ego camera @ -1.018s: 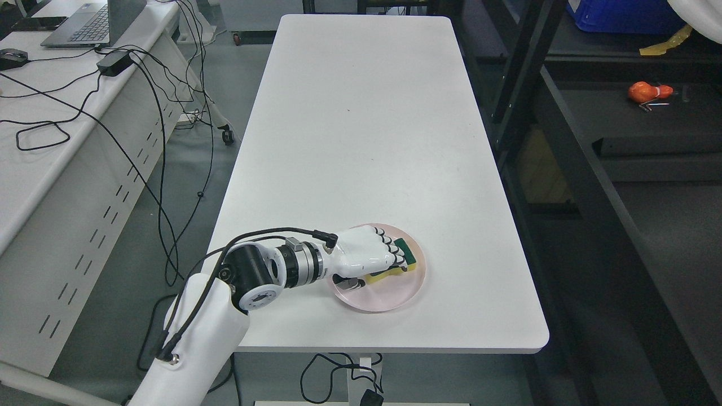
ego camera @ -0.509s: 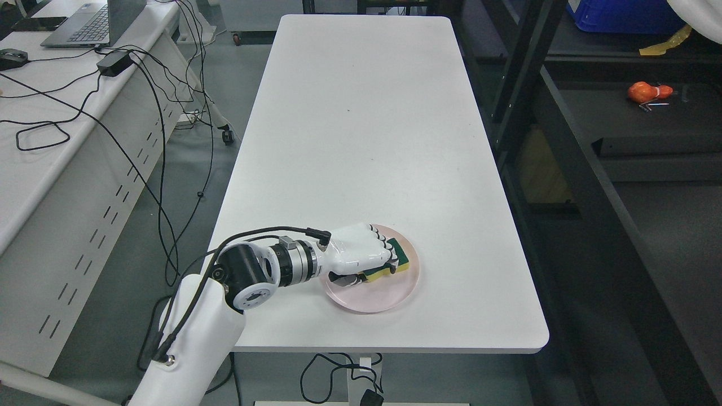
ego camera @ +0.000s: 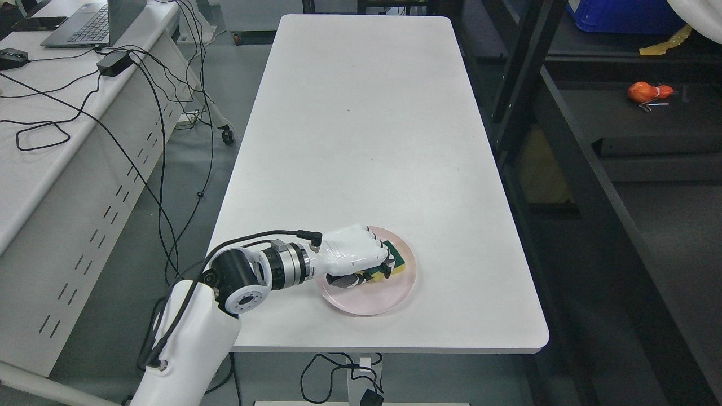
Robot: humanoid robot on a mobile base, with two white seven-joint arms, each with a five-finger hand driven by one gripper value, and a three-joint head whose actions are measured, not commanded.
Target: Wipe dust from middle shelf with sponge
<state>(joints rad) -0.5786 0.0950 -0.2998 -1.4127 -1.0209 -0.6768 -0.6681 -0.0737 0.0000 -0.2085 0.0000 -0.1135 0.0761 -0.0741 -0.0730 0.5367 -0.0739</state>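
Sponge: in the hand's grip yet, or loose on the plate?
Gripped: the left hand has its fingers curled around the sponge over the pink plate. Lifted or resting: cannot tell.

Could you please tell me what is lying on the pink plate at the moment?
A yellow sponge with a green scouring side lies on the pink plate, gripped by the left hand. The hand covers most of the sponge, so its near part is hidden.

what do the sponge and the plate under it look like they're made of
The sponge looks like soft yellow foam with a rough dark green scouring layer on top; the two colour bands show past the left hand, which is closed on it. The pink plate looks like smooth plastic, going by its even matte tint, though glazed ceramic cannot be ruled out.
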